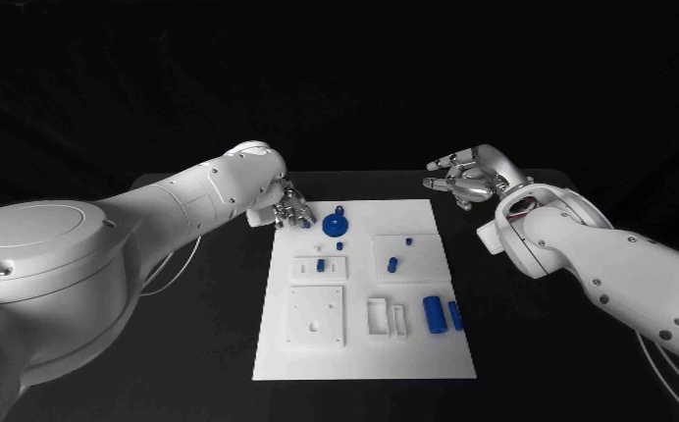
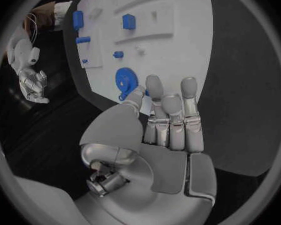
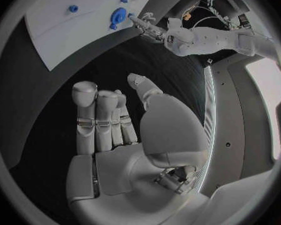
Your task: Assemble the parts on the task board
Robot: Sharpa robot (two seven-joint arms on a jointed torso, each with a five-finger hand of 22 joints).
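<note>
Head view: we see the white task board mid-table, a blue gear near its far end. Left hand hovers beside the gear, holding nothing. Right hand raised off-board, fingers apart. Left wrist view: fingers bent, grasping nothing.

Blue parts on white task board, black table.

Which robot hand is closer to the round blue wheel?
Left. The left hand sits right beside the blue wheel at the board's far corner; the right hand hovers off the board, farther away.
</note>
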